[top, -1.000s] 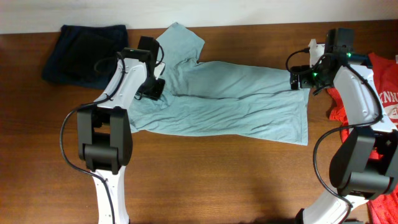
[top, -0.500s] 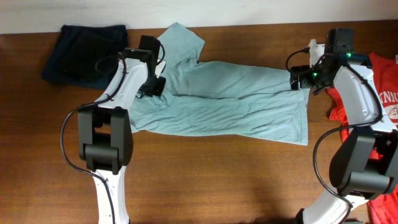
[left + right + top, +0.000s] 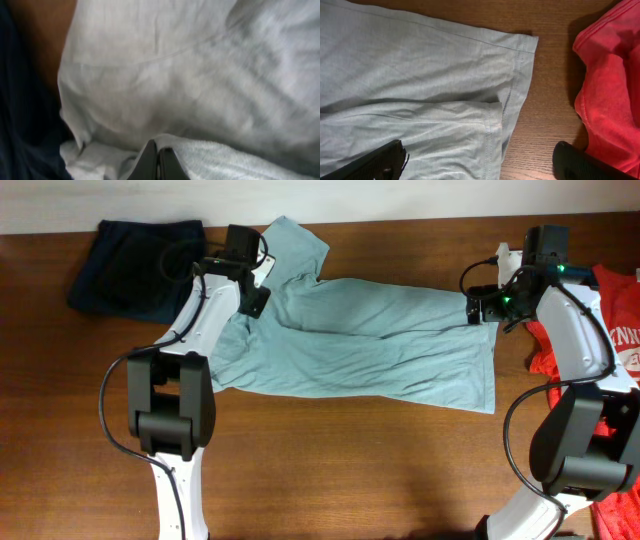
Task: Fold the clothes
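L gripper [image 3: 157,159] is clamping a ridge of the grey-teal T-shirt [image 3: 380,345] by its far-left shoulder, fingers together w/ cloth between them. R gripper [image 3: 479,150] is hanging w/ fingers wide apart over the far-right hem corner, gripping nothing.

Progress, near to far:
- **Right side:** the red T-shirt [image 3: 612,75] is lying bunched just beside the hem, so prob. no fold in it yet.
- **Mid-depth:** on the table [image 3: 350,470], the grey-teal T-shirt is lying sideways, collar end left, hem right. One lengthwise layer is overlapping at the hem, so approx. one long fold is looking partly in.
- **Farther:** its far sleeve [image 3: 295,242] is sticking out flat, not tucked.
- **Far left:** a navy garment [image 3: 135,265] is lying flat in a neat folded rectangle.

Est.: early stage. Sleeve tuck, crosswise folds and the red T-shirt are all remaining.
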